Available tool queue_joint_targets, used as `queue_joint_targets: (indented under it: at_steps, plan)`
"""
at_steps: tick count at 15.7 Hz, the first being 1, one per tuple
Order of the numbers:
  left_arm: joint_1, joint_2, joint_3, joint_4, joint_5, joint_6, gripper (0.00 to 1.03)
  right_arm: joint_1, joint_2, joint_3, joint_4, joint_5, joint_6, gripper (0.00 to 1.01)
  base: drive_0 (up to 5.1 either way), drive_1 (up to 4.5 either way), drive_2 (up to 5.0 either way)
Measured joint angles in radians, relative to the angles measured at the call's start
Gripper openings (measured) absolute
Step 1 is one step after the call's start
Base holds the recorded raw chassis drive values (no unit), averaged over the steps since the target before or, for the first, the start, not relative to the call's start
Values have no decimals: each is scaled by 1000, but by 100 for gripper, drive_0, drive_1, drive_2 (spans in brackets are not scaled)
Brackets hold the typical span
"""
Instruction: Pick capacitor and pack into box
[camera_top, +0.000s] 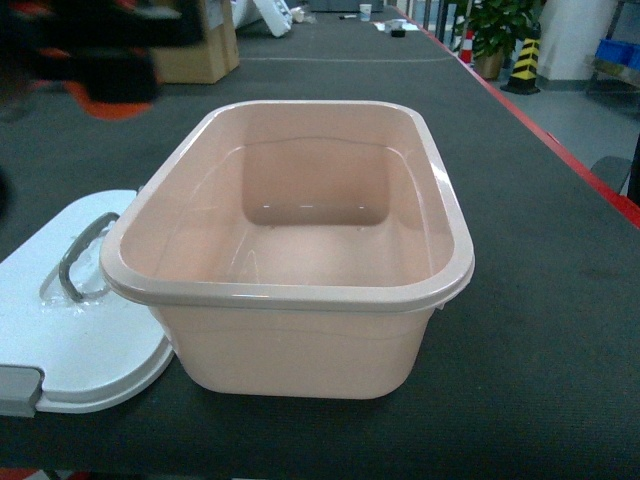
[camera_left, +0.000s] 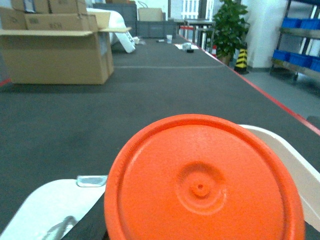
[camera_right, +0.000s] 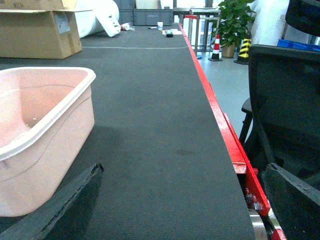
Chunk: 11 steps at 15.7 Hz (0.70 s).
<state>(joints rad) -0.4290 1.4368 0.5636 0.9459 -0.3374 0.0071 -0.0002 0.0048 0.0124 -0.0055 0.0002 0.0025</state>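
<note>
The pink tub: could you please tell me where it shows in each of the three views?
Head: the pink tub fills the centre, open, its white lid lying at its left.
Left wrist: only a rim section at the right edge, behind an orange disc.
Right wrist: at the left edge.
Shared landmark: the cardboard carton.

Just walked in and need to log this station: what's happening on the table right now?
A two-armed robot is packing the pink box, which sits open and looks empty on the dark table. Its white lid lies flat beside it, on the left in the head view. The left gripper, blurred above the table, carries a round orange object, presumably the capacitor, near the box rim. The right gripper waits beside the box with its jaws open and nothing between them.
</note>
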Motion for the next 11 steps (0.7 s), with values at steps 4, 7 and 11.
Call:
queue_joint_targets:
  at_steps: [4,7,11]
  plan:
    - [-24,324,217,-14,-1,3,69,0,0,0,0,0,0,98,0,0,0]
    - [142,167,148,-38,61,-4,100,0,0,0,0,0,0,98,0,0,0]
    - [430,113,-44,57,193,-4,98,0,0,0,0,0,0,98,0,0,0]
